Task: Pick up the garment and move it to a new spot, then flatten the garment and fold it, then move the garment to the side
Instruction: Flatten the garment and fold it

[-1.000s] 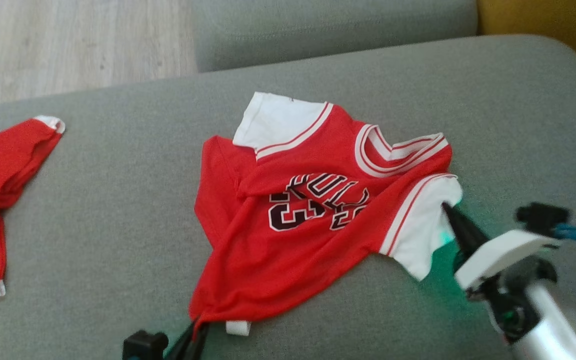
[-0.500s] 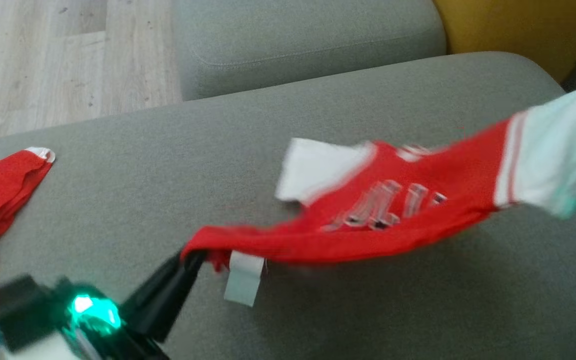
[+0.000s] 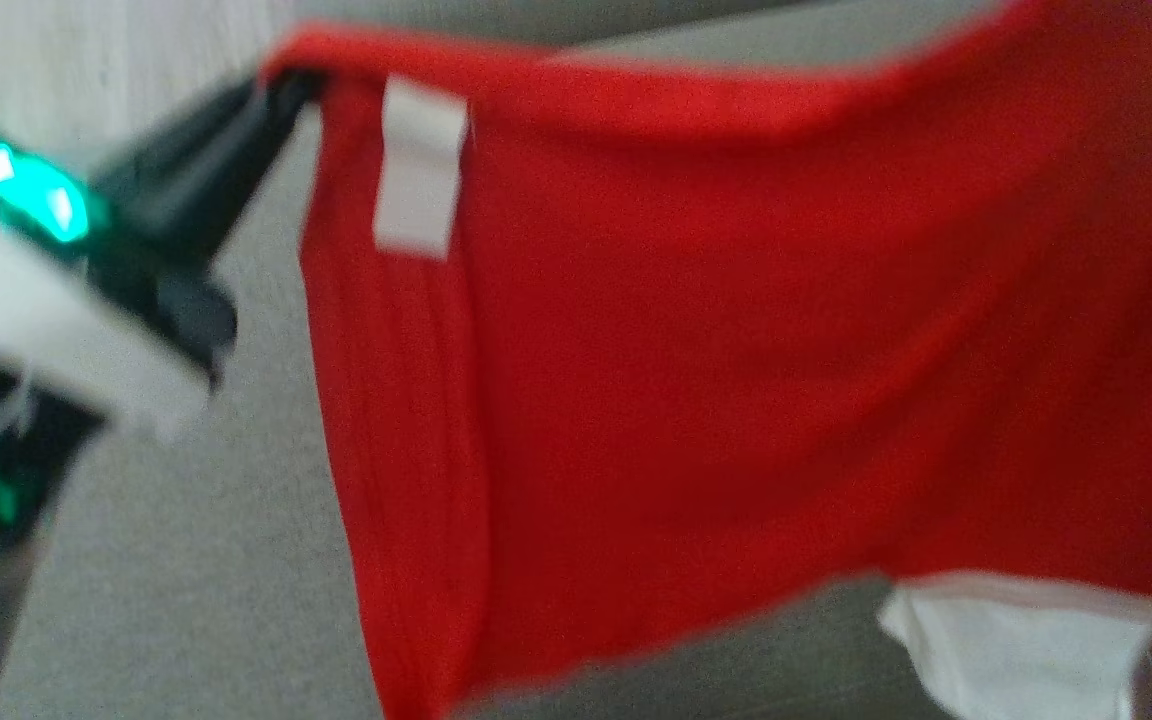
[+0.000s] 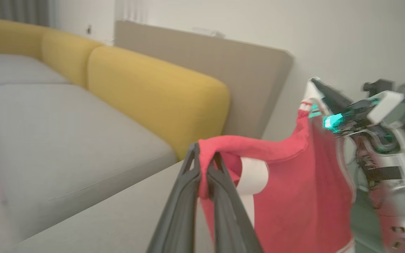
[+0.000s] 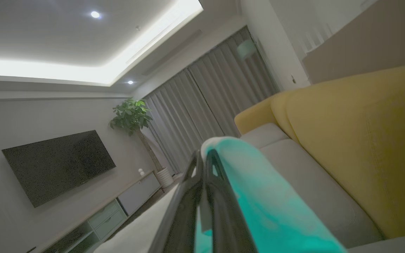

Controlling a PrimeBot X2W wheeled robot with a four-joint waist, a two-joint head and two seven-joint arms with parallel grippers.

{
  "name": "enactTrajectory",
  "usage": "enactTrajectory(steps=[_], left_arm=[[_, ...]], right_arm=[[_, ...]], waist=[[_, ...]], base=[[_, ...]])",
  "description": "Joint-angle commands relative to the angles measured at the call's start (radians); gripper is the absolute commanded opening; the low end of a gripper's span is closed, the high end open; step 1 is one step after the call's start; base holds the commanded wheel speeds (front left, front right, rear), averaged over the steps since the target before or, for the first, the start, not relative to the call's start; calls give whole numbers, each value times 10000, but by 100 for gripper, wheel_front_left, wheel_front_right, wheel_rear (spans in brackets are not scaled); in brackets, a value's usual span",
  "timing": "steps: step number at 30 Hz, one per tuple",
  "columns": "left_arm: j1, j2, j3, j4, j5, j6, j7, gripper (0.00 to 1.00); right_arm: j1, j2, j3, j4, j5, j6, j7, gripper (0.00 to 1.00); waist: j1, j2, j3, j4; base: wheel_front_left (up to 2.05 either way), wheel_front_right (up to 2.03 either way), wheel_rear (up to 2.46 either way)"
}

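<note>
Grey sofa (image 3: 186, 560) below, the red shirt (image 3: 686, 350) hangs stretched between the left tool (image 4: 204, 160), clenched on its hem, and the right tool (image 5: 204, 156), clenched on a sleeve: mid pick-up, likely needing a carry to a new spot.

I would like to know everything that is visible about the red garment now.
The red garment is a thin, jersey-like shirt with white sleeves and a small white label near one corner. It hangs in the air, stretched between two grips: the left end effector is shut on the corner by the label, the right end effector on one white sleeve. The other sleeve hangs low, above the grey sofa seat.
</note>
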Motion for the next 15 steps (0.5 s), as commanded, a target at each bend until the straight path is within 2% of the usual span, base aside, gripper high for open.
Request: enactTrajectory(steps=[1, 4, 8, 12, 15], left_arm=[[-1080, 369, 328, 219, 303, 5, 139, 0], [-2971, 203, -202, 1899, 1234, -170, 246, 0], [-5570, -226, -677, 4329, 3000, -374, -600, 0], [-7833, -782, -1060, 6644, 4485, -567, -2246, 0], [-8884, -1054, -1365, 8045, 5306, -691, -3705, 0]], right_arm=[[-935, 207, 120, 41, -405, 77, 179, 0], [-2527, 741, 55, 1066, -1439, 77, 249, 0], [-4884, 1046, -66, 2668, -2559, 77, -561, 0], [-6744, 1100, -34, 4061, -3301, 77, -1942, 0], [-7537, 1105, 23, 4971, -3478, 77, -2961, 0]], waist=[[-2, 0, 1161, 28], [-2, 0, 2057, 83], [-2, 0, 3057, 125], [-2, 0, 3659, 149], [-2, 0, 3880, 148]], base=[[0, 0, 0], [0, 0, 0], [0, 0, 0], [0, 0, 0], [0, 0, 0]])
